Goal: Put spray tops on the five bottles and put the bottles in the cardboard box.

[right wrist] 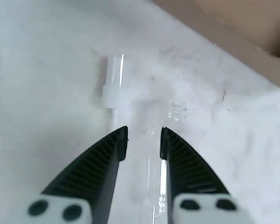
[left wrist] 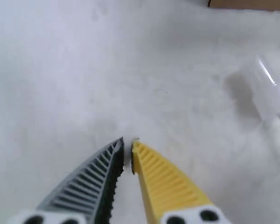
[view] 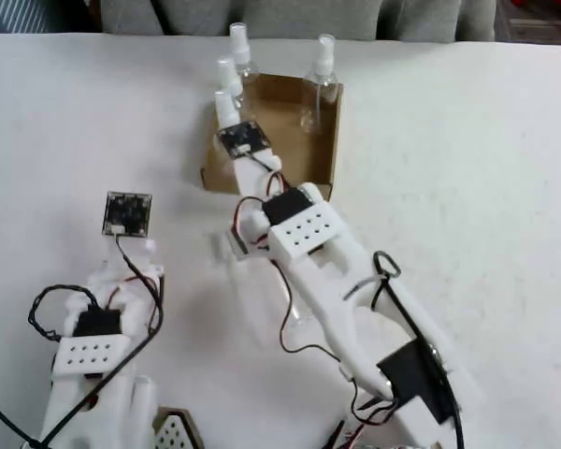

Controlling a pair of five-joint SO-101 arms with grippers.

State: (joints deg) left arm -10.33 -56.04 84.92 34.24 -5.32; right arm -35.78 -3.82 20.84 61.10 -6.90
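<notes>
Right hand (right wrist: 142, 135) apart, straddling fifth bottle (right wrist: 140, 114) lying uncapped on surface (right wrist: 46, 70); left hand (left wrist: 128, 147) together, idle. I count four capped bottles (view: 320, 79) upright in cardboard box (view: 333, 145); one left to box.

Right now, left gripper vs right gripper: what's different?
Left gripper is shut; right gripper is open. Left gripper points at bare table; right gripper is over a lying bottle. Left gripper has one grey and one yellow finger; right gripper's fingers are both black. Both point down at the table.
</notes>
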